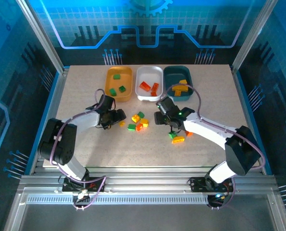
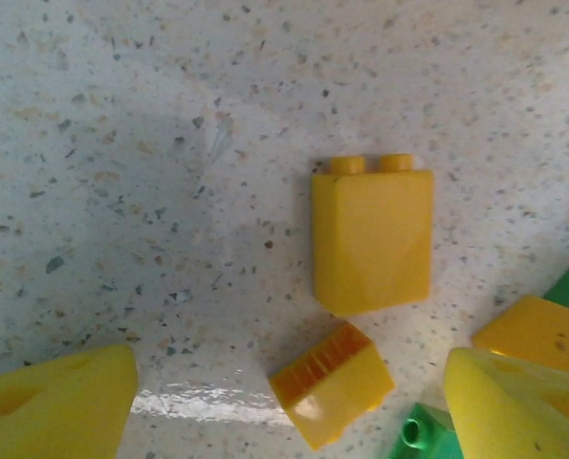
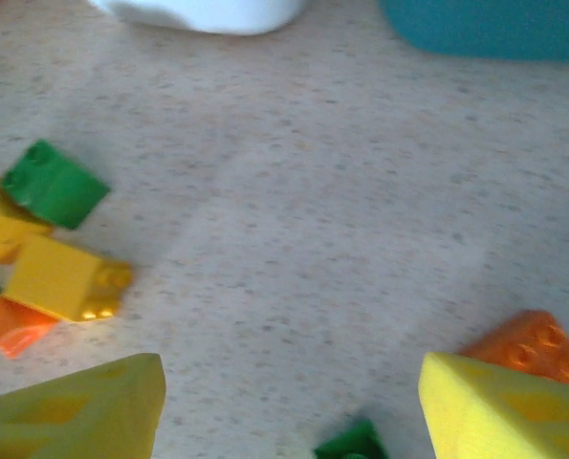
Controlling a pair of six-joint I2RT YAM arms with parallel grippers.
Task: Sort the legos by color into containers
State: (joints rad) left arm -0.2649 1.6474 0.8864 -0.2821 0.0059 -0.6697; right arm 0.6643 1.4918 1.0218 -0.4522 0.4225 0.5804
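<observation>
Three trays line the far side: the orange-yellow tray (image 1: 109, 77) holds green legos, the white tray (image 1: 157, 73) red-orange ones, the dark teal tray (image 1: 170, 75) yellow ones. Loose legos (image 1: 138, 120) lie mid-table. My left gripper (image 1: 118, 116) (image 2: 289, 406) is open and low over the table, with a small yellow sloped brick (image 2: 332, 382) between its fingers (image 2: 54, 402) and a larger yellow brick (image 2: 371, 239) just beyond. My right gripper (image 1: 167, 122) (image 3: 289, 411) is open above bare table, a green brick (image 3: 353, 442) at its near edge.
Right of the right gripper lies a red-orange brick (image 3: 533, 344); to its left are green (image 3: 53, 182), yellow (image 3: 64, 277) and red-orange (image 3: 11, 325) bricks. A green brick (image 2: 420, 438) and another yellow one (image 2: 537, 330) crowd the left gripper's right finger. A yellow-orange piece (image 1: 178, 140) lies nearer the front.
</observation>
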